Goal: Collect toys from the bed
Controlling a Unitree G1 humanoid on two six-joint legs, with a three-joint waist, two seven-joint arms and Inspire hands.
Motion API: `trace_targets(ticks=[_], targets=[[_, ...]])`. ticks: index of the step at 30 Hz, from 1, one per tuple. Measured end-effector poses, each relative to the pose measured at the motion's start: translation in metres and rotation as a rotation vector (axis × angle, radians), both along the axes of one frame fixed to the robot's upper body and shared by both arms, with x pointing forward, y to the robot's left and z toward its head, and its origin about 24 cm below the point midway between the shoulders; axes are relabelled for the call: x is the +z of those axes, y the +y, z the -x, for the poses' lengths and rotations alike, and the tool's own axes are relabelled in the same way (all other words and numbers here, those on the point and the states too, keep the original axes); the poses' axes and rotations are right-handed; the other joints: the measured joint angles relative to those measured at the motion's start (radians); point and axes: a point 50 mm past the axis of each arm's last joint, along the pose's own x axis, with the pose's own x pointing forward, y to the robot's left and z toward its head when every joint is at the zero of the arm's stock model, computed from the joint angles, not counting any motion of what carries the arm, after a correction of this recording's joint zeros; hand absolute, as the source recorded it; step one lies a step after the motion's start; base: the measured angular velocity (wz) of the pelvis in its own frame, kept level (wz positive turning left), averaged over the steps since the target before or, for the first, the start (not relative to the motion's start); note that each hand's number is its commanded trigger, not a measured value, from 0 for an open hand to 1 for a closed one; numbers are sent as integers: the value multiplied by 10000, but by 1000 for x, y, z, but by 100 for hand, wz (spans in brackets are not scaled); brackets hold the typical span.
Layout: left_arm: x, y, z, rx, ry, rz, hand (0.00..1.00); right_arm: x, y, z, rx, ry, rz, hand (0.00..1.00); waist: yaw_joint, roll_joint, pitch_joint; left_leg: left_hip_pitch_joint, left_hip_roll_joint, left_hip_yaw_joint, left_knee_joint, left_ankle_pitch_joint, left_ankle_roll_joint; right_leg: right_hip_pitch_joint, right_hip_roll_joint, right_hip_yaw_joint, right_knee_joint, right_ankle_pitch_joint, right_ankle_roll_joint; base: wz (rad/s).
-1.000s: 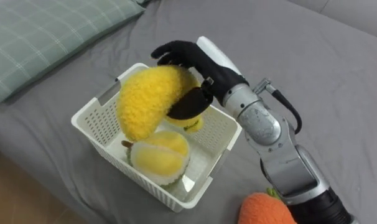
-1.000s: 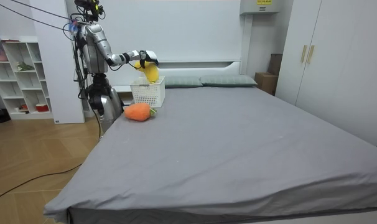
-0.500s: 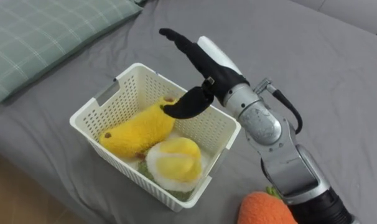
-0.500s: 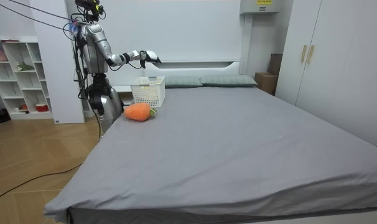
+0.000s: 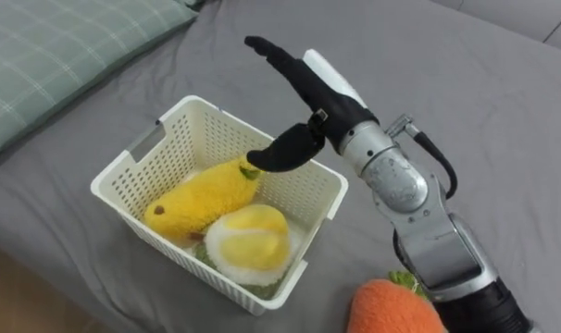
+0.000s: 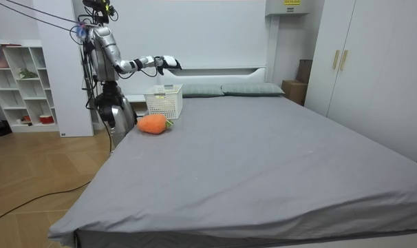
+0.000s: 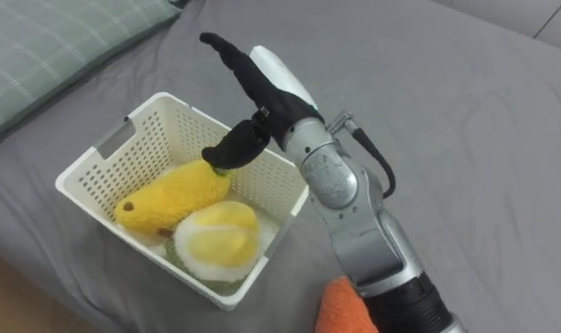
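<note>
Nearest to me I see one orange plush carrot [image 5: 396, 310], fuzzy and rounded with a scrap of green top. It lies on the smooth grey bed [image 5: 484, 102], just beside the right forearm. Beyond it sits one white plastic basket [image 5: 206, 139], rectangular, with lattice walls and a handle slot. Inside I count two soft toys: a round yellow-and-white plush [image 5: 248, 242] on the near side and a long curved fluffy yellow plush [image 5: 199, 196] behind it, the two touching. The right hand [image 5: 313, 92], black with a glossy white back, hovers over the basket's far rim, fingers stretched apart, thumb hanging down, holding nothing. Farthest off, two green checked fabric pillows lie flat.
</note>
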Motion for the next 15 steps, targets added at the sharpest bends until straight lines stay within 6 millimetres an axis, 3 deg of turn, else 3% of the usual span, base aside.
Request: trace_targets(ticks=[3,5,6,8,10,15], targets=[[-1,1,4,151,81,-17,0,-14,-16,3,-617,452,-262,0,-242,100,6,33,0,39,2,-9,11,20,-2,36,3,0,0,-2],[-1,3,9,315,184,-30,0,-25,-25,9,-963,795,-370,0,-435,182,-42,47,-1,78,2,-11,14,18,2,139,4,1,0,-13],[-2,4,13,433,265,-23,0,-33,-31,13,-1183,998,-366,0,-493,224,-102,89,14,231,-4,-22,29,-8,11,301,9,1,0,-30],[-3,4,17,487,370,-2,0,-40,-40,18,-1529,1264,-426,0,-624,402,-114,141,16,364,-11,-38,49,-12,20,458,12,2,0,-26],[-4,3,23,624,498,30,0,-46,-53,22,-2032,1430,-632,0,-954,586,-207,203,20,494,-32,-44,58,-7,23,573,27,2,2,-12],[-5,5,32,912,564,4,0,-45,-70,23,-2856,1101,-825,0,-1265,606,-235,355,78,718,-43,-61,37,36,97,830,45,23,-30,-15]])
